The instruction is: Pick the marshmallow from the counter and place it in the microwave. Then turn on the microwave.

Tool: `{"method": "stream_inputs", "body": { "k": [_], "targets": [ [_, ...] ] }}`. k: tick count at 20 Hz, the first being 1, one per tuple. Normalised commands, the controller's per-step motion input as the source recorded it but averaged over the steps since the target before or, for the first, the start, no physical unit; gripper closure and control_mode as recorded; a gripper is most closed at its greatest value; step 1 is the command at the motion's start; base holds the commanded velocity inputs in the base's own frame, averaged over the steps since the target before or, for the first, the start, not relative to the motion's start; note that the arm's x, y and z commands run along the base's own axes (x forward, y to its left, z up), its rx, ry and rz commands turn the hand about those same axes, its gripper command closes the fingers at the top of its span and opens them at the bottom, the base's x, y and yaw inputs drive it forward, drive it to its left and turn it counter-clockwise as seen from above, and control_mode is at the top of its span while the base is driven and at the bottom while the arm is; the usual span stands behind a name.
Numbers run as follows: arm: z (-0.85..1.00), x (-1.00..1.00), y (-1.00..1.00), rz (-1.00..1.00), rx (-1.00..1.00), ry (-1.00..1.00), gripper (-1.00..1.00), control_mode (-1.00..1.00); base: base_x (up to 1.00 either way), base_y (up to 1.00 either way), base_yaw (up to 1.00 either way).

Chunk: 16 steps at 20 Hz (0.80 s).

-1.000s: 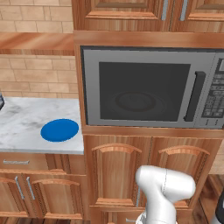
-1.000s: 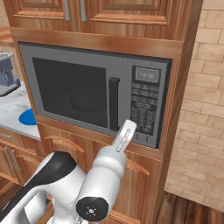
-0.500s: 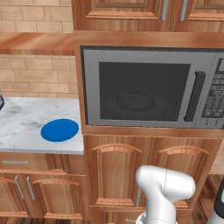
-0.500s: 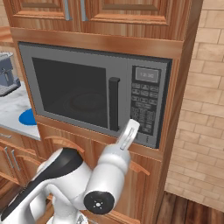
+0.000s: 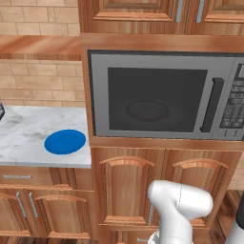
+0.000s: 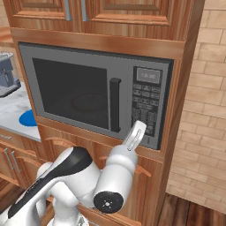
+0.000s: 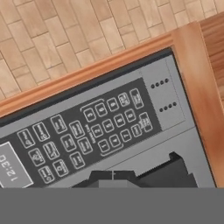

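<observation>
The microwave (image 5: 162, 95) is showing a matt grey metal-looking face, with a dark glossy glass door (image 5: 157, 100) and a black plastic-looking handle (image 5: 211, 105). Warm brown wooden cabinets (image 5: 128, 190) are gleaming smoothly around it. The counter (image 5: 28, 143) is looking like polished veined marble, carrying a smooth blue plate (image 5: 65, 142). The arm (image 6: 114, 172) is shining like white plastic.

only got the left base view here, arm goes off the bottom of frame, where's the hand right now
observer: In the right base view the hand is up in front of the microwave, by the lower edge of its keypad.
operator: open or shut
observer: Shut. The hand view has its dark fingertips together.
operator: can you read the display
observer: Yes, in the hand view the display reads 12:30.
</observation>
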Motion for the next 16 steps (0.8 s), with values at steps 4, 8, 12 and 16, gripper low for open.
{"method": "stream_inputs", "body": {
  "k": [4, 8, 12, 16],
  "targets": [
    [-0.11, 0.11, -0.09, 0.0, 0.0, -0.01, 1.0, -1.0, 0.0, 0.0, 0.0],
    [-0.14, 0.13, -0.07, 0.0, 0.0, -0.01, 1.0, -1.0, 0.0, 0.0, 0.0],
    [-0.08, 0.12, -0.05, 0.0, 0.0, -0.01, 1.0, -1.0, 0.0, 0.0, 0.0],
    [-0.09, 0.14, -0.02, 0.0, 0.0, -0.01, 1.0, -1.0, 0.0, 0.0, 0.0]
  ]
}}
